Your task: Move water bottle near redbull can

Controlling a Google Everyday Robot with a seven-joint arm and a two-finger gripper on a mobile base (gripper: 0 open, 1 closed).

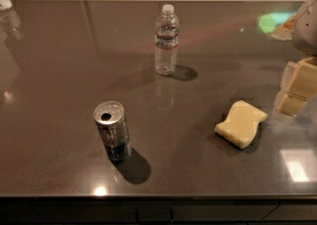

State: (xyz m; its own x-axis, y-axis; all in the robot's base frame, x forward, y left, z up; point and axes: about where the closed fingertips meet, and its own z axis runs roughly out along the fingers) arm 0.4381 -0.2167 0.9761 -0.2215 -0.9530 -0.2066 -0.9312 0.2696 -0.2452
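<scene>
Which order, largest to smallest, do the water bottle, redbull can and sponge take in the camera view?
1. water bottle: tallest, though farthest.
2. redbull can: slightly shorter; nearness to the camera flatters it.
3. sponge: lies flat; its spread rivals the can's, so this pair is unsure.
gripper, cut off at the right edge: unranked.

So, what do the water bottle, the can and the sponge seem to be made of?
The water bottle looks clear ribbed plastic, see-through. The redbull can looks shiny metal, its top glinting. The sponge is probably soft matte foam. The pincer is at the right edge.
</scene>
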